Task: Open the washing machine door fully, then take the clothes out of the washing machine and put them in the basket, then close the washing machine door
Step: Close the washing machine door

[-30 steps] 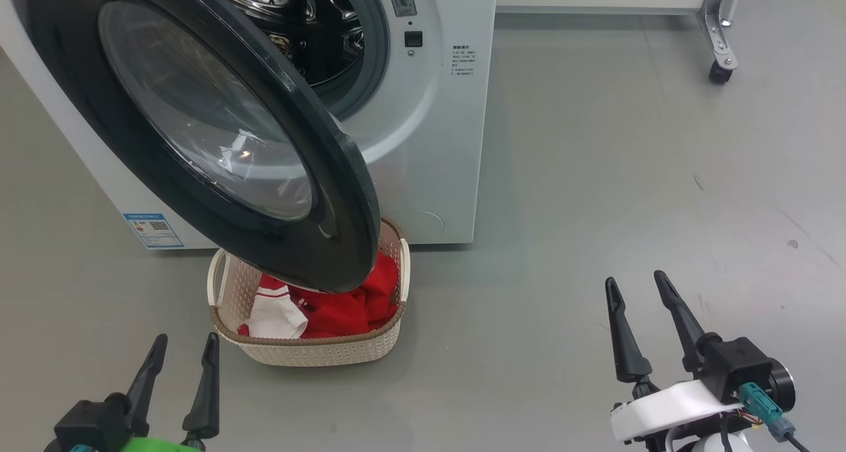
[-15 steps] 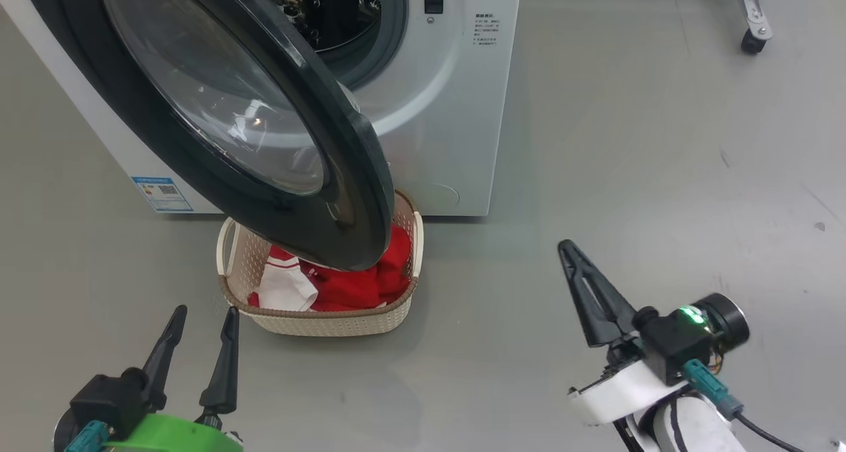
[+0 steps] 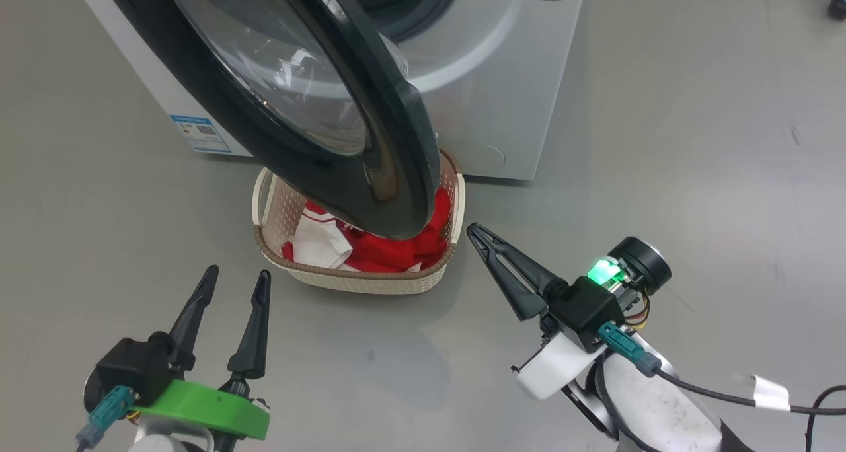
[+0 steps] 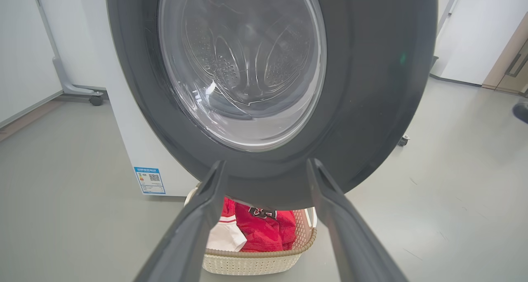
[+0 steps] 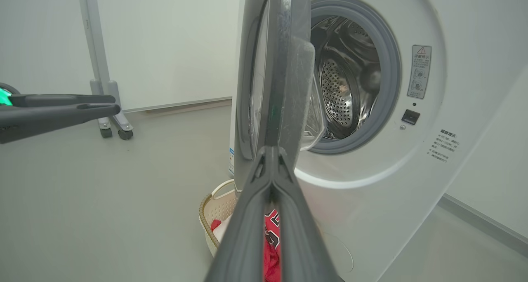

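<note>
Head view: the washing machine door (image 3: 297,88) runs off the top edge and covers the rear part of the basket (image 3: 357,280) and of the clothes (image 3: 396,257). The washing machine (image 3: 502,75) is cropped at the top, leaving only the lower arc of its opening. Print on the blue label (image 3: 200,133) is too small to read.

Left wrist view: a dark object (image 4: 520,111) at the right edge is blurred, cropped and unidentifiable.

Right wrist view: the right gripper (image 5: 271,152), fingers pressed together, masks the middle of the clothes.

One washing machine (image 3: 515,108), one door (image 3: 410,141), one basket (image 3: 357,283) at its six o'clock, one heap of clothes (image 3: 390,257), two arms' ends: left gripper (image 3: 238,271), right gripper (image 3: 474,230).
</note>
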Robot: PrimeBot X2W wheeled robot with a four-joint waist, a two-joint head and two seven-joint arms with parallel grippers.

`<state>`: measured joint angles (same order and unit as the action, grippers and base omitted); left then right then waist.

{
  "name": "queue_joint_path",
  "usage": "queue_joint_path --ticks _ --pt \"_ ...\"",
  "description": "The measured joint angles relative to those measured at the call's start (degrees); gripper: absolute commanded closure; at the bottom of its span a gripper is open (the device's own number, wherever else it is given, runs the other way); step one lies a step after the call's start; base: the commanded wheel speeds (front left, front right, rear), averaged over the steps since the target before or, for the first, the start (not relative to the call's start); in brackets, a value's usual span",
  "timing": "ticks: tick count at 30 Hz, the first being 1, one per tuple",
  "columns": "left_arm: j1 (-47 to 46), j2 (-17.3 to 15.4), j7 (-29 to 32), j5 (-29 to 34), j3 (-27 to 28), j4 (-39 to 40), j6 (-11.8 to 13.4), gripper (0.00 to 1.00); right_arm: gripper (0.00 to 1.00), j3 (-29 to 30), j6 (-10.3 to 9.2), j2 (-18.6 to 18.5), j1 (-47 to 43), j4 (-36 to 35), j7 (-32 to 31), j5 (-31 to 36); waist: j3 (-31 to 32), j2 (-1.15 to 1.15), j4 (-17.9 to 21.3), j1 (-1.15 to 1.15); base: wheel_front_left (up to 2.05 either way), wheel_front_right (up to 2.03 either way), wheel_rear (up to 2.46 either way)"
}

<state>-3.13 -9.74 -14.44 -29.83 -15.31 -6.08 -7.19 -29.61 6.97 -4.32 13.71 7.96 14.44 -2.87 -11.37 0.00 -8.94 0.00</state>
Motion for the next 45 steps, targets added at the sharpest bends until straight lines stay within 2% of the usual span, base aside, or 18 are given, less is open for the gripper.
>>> queue_joint_path --ticks 14,20,37,40,45 --pt "-4.26 1.36 0.00 -0.97 -0.86 -0.78 0.00 0.00 1.00 -3.02 0.02 -0.03 10.84 8.80 -1.10 -1.77 -5.80 0.00 -8.03 0.00 0.00 0.00 0.00" --pt "-5.37 1.65 0.00 -1.38 -0.24 -1.27 0.00 0.00 1.00 -4.12 0.02 -0.07 13.57 11.82 -1.05 -3.67 -7.41 0.00 -10.04 0.01 0.00 0.00 0.00" --pt "-6.25 1.65 0.00 -1.51 0.42 -1.20 0.00 0.00 1.00 -2.98 0.53 0.02 18.65 16.57 -0.92 -5.73 -9.12 0.00 -9.51 0.00 0.00 0.00 0.00" --pt "-6.43 2.15 0.00 -3.96 1.01 -0.88 0.00 0.00 1.00 -2.34 0.53 -0.02 19.96 17.18 -0.74 -6.22 -9.84 0.00 -9.19 0.01 0.00 0.00 0.00" --pt "-7.13 2.00 0.00 -3.96 1.20 -0.42 0.00 0.00 1.00 -1.41 0.53 -0.22 22.65 18.00 -0.67 -6.22 -11.34 0.00 -8.62 0.00 0.00 0.00 0.00"
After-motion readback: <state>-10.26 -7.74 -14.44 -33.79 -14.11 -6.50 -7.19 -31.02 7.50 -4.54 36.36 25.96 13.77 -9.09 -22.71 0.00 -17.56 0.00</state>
